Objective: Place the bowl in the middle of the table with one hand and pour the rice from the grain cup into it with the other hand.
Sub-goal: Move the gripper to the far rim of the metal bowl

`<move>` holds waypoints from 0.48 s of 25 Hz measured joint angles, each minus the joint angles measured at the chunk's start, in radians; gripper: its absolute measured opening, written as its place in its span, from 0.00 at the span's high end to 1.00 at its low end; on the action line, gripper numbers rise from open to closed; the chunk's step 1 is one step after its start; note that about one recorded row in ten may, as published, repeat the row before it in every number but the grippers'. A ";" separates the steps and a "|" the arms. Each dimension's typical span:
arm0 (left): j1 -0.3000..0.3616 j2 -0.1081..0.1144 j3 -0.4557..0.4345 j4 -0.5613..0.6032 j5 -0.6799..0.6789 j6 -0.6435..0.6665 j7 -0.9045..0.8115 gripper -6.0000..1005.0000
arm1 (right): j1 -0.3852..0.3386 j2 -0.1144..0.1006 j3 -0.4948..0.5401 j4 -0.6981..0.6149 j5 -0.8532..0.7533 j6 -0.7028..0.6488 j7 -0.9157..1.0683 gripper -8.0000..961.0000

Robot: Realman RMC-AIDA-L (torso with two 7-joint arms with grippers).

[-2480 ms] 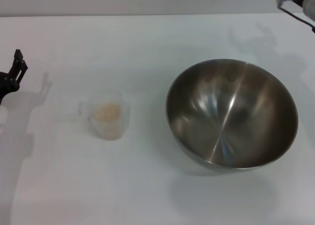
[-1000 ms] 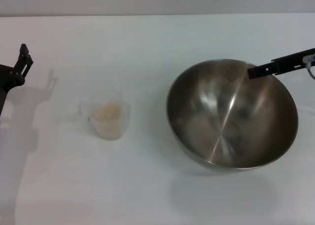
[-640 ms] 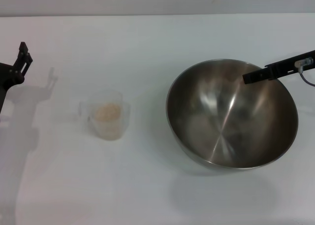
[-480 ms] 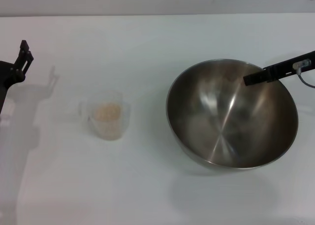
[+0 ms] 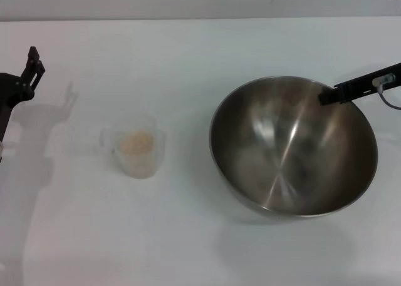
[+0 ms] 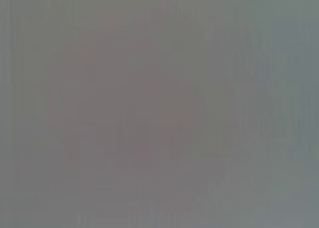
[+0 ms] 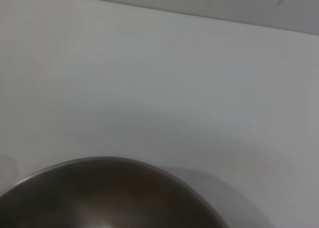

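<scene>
The right gripper (image 5: pixel 326 98), finger state unclear, reaches over the large shiny stainless-steel bowl's (image 5: pixel 294 145) upper-right rim; the left gripper (image 5: pixel 28 70), likewise unclear, sits at far left.

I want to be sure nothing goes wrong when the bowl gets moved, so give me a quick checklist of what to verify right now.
1. Bowl upright on the table: ok.
2. Bowl empty, ready for rice: ok.
3. Right end effector at the bowl's far right rim: ok; whether it grips the rim: cannot tell.
4. Cup upright, rice inside it, nothing spilled: ok.
5. Cup standing apart from the bowl, bare table between them: ok.
6. Left end effector away from the cup, at the table's left edge: ok; left wrist view shows nothing usable: cannot tell.
</scene>
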 joint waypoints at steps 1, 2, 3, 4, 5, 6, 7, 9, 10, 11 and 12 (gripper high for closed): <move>-0.001 0.000 0.000 0.000 0.000 0.000 0.000 0.14 | 0.000 0.000 0.000 0.000 0.000 0.000 0.000 0.62; -0.001 0.000 0.000 -0.001 0.000 0.000 0.000 0.14 | 0.000 0.000 0.000 0.000 0.000 0.001 0.000 0.67; -0.003 0.000 -0.001 -0.001 0.000 0.000 0.000 0.14 | 0.000 0.000 0.001 0.000 0.000 0.001 -0.003 0.72; -0.003 0.000 -0.001 -0.001 0.000 0.000 0.000 0.14 | 0.000 0.000 0.001 0.000 0.000 0.001 -0.003 0.78; -0.003 0.000 -0.001 -0.001 0.000 0.000 0.000 0.14 | -0.001 0.000 0.001 0.001 0.000 0.001 -0.005 0.84; -0.003 0.000 -0.001 -0.002 0.000 0.000 0.000 0.14 | -0.001 0.000 0.001 0.001 0.000 0.001 -0.006 0.90; -0.003 0.000 -0.001 -0.002 0.000 0.000 0.000 0.14 | -0.002 0.000 0.001 0.001 0.001 0.002 -0.007 0.92; -0.003 0.000 -0.001 -0.002 0.000 0.000 0.000 0.14 | -0.007 0.002 0.029 -0.004 0.007 0.003 -0.019 0.95; -0.003 0.000 -0.001 -0.002 0.000 0.000 0.000 0.14 | -0.007 0.002 0.029 -0.004 0.007 0.003 -0.019 0.96; -0.003 0.000 -0.001 -0.002 0.000 0.000 0.000 0.14 | -0.008 0.003 0.042 -0.005 0.008 0.003 -0.027 0.97; -0.003 0.000 -0.001 -0.002 0.000 0.000 0.000 0.14 | -0.008 0.003 0.042 -0.005 0.008 0.003 -0.027 0.97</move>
